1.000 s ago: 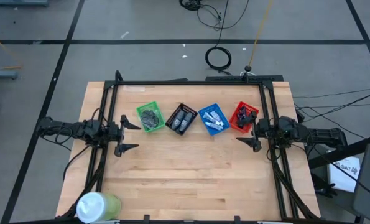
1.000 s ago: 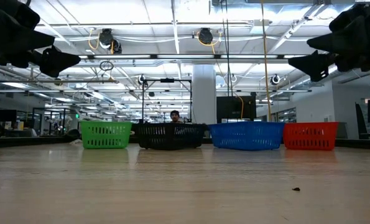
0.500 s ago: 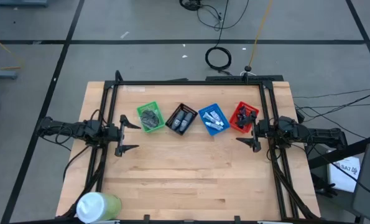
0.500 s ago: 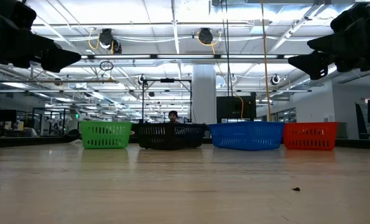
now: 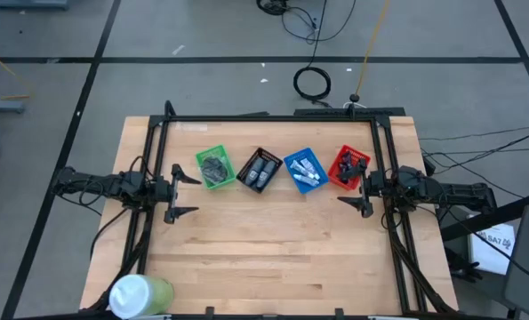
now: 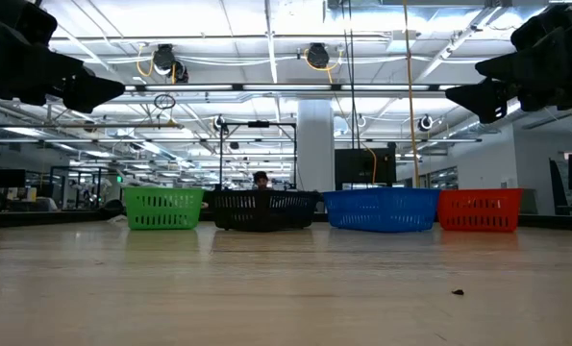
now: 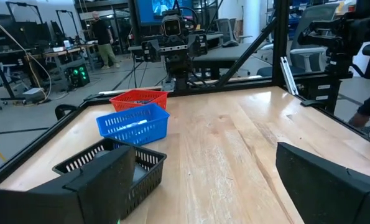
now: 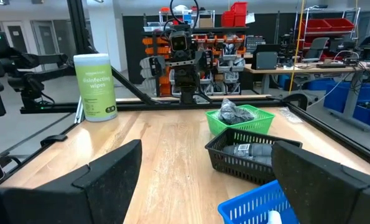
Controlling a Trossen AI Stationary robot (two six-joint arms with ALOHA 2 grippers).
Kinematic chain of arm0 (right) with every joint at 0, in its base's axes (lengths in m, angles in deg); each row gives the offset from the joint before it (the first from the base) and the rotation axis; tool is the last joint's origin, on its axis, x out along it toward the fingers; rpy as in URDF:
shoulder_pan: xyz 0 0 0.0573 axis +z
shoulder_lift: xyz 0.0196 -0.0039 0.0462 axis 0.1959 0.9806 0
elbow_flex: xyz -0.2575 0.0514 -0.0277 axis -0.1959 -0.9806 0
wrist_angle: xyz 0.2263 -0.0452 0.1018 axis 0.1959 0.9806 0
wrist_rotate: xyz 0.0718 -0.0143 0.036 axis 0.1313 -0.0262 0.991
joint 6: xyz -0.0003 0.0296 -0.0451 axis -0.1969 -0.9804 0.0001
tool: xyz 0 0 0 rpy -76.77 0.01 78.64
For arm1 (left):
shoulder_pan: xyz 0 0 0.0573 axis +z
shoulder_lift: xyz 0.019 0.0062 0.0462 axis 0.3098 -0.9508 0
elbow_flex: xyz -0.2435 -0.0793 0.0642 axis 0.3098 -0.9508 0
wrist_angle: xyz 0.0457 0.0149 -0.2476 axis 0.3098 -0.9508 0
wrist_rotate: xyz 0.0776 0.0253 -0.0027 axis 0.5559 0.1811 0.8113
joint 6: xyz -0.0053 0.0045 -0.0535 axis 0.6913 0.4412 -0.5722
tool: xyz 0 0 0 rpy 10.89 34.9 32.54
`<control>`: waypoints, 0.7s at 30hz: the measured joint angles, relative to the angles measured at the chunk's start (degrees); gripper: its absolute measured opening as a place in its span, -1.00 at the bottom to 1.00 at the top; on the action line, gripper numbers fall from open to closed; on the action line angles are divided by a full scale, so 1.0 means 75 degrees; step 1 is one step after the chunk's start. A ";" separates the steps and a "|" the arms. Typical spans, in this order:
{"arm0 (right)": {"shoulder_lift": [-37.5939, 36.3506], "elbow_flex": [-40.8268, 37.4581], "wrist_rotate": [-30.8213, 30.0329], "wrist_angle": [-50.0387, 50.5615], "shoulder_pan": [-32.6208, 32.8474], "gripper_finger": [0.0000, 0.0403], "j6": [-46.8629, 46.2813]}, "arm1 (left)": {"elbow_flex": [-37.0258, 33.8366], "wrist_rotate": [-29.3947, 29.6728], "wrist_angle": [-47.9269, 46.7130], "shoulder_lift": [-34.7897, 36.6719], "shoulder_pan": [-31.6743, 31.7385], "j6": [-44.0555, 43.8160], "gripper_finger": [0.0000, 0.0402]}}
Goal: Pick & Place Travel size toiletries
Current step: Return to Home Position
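Note:
Four small baskets stand in a row toward the table's far side. The green basket (image 5: pixel 213 166) holds dark grey bundles (image 8: pixel 233 113), the black basket (image 5: pixel 260 170) grey oval bottles (image 8: pixel 244 149), the blue basket (image 5: pixel 305 171) white-silver tubes (image 7: pixel 134 124), and the red basket (image 5: pixel 348 167) dark blue-purple pieces. My left gripper (image 5: pixel 185 194) hovers open at the table's left side, just left of the green basket. My right gripper (image 5: pixel 353 187) hovers open at the right side, next to the red basket. Both touch nothing.
A large white-and-green cylinder of wipes (image 5: pixel 140 295) stands at the table's near left corner. A black frame (image 5: pixel 273 116) runs along the far edge and down both sides. Bare wood (image 5: pixel 273 240) fills the near half of the table. A person's head (image 6: pixel 261 179) shows far behind the baskets.

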 joint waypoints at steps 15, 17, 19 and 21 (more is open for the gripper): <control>0.0000 0.0000 0.0003 -0.0003 0.0000 0.71 -0.0003 | 0.0000 0.0003 0.0009 0.0000 -0.0002 0.0000 0.83; 0.0000 0.0000 0.0003 -0.0003 0.0000 0.71 -0.0003 | 0.0000 0.0003 0.0009 0.0000 -0.0002 0.0000 0.82; 0.0000 0.0002 0.0003 -0.0003 -0.0002 0.71 -0.0003 | 0.0000 0.0003 0.0009 0.0000 -0.0003 0.0000 0.82; 0.0000 0.0000 0.0003 -0.0003 0.0000 0.71 -0.0003 | 0.0000 0.0003 0.0009 0.0000 -0.0003 0.0000 0.84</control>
